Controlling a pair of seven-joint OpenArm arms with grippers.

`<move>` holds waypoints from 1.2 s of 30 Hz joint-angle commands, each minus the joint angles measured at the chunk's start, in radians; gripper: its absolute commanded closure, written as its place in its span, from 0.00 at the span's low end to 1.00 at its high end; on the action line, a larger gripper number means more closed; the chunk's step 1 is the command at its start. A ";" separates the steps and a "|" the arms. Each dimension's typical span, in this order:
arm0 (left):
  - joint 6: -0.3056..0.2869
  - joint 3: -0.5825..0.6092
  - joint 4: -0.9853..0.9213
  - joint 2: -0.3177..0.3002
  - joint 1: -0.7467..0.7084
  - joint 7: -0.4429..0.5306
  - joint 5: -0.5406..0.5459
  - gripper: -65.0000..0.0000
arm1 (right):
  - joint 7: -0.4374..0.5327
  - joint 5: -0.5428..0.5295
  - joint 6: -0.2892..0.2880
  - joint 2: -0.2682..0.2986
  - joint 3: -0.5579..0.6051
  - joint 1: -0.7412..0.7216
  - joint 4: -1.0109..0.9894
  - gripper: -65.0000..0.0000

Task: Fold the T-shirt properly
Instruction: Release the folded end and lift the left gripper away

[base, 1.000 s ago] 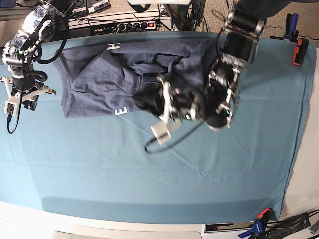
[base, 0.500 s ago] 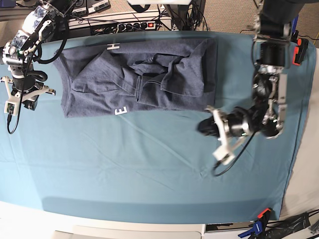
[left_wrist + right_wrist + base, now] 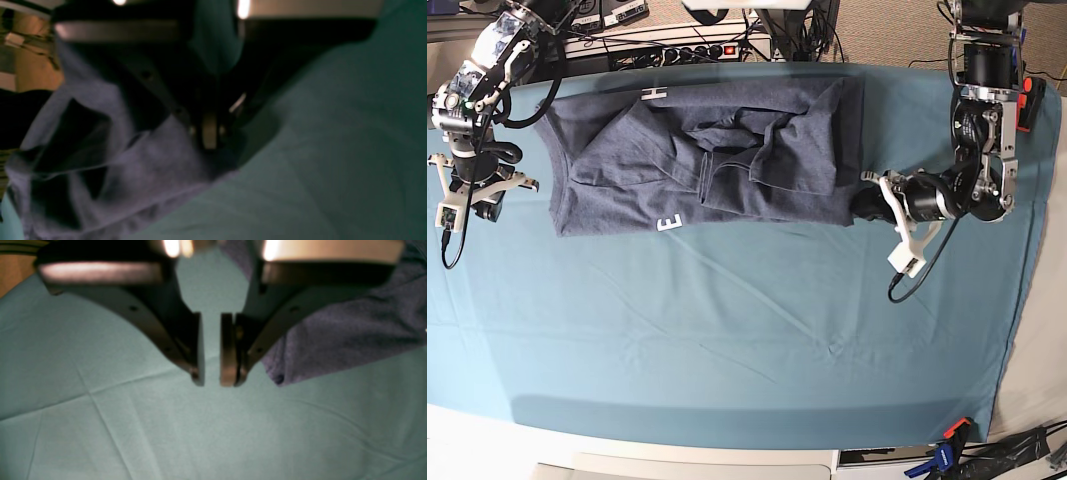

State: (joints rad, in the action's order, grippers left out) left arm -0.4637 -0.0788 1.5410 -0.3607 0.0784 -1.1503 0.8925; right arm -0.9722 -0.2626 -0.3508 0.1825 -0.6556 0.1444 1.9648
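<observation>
The blue-grey T-shirt (image 3: pixel 777 110) lies roughly folded at the back of the teal table cloth (image 3: pixel 727 330), with white letters showing at its top and lower left. My left gripper (image 3: pixel 862 205) hovers at the shirt's lower right corner. In the left wrist view this left gripper (image 3: pixel 210 140) is shut, its tips at the border between the T-shirt (image 3: pixel 150 160) and the cloth, and no fabric is clearly pinched. My right gripper (image 3: pixel 485 203) hovers left of the shirt. In the right wrist view that right gripper (image 3: pixel 211 381) stands slightly open and empty, and a T-shirt (image 3: pixel 333 333) corner lies to its right.
A power strip (image 3: pixel 697 48) and cables run along the table's back edge. An orange clamp (image 3: pixel 1027 100) grips the right edge and another clamp (image 3: pixel 952 435) the front right corner. A black cable (image 3: pixel 907 285) loops down from the left arm onto the cloth.
The left arm swung from over the shirt's middle out to the right, its jaws closing, then came back to the shirt's lower right corner. The right arm has not moved.
</observation>
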 commanded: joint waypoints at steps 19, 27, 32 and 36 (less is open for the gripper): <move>-0.004 -0.005 0.190 -0.006 -0.110 0.061 -0.048 1.00 | 0.024 -0.010 0.004 0.014 -0.006 -0.008 0.018 0.85; -0.004 -0.005 0.190 0.069 -0.130 0.068 -0.048 1.00 | 0.026 -0.010 0.004 0.014 -0.006 -0.008 0.018 0.85; -0.004 -0.002 0.190 0.129 -0.151 0.068 -0.043 1.00 | 0.026 -0.010 0.004 0.014 -0.006 -0.008 0.018 0.85; -0.005 -0.002 0.190 0.144 -0.170 0.067 -0.040 1.00 | 0.026 -0.010 0.004 0.014 -0.006 -0.008 0.018 0.85</move>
State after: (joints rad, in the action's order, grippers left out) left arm -0.4660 -0.0788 1.7145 -0.2157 -0.0975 -1.0981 0.8307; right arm -0.9718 -0.2626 -0.3508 0.1822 -0.6556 0.1444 1.9648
